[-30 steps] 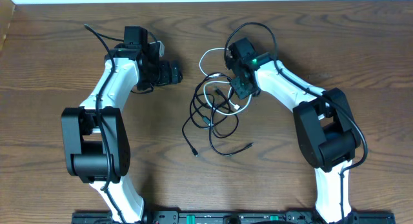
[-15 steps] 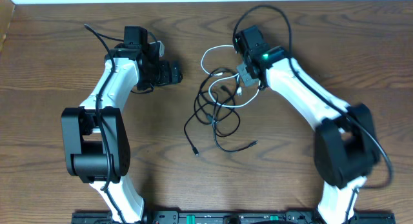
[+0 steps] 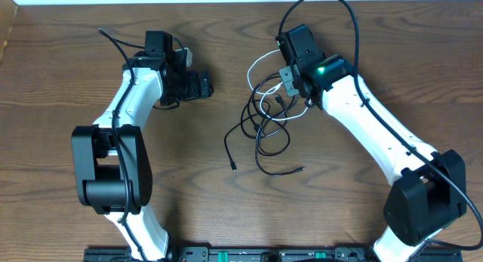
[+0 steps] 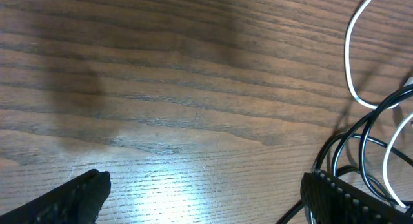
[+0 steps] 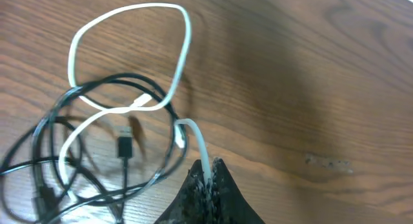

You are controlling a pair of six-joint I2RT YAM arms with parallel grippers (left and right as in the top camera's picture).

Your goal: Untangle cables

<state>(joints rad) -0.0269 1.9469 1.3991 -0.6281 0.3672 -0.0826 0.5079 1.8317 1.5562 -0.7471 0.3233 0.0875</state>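
We take this for a robotics lab: a left arm (image 3: 128, 103) and a right arm (image 3: 377, 134), white with black joints, stand on a black rail (image 3: 249, 254) at a wood-grain bench's (image 3: 45, 141) edge.

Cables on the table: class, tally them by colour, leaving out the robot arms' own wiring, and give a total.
black cable: 2
white cable: 1
Total: 3
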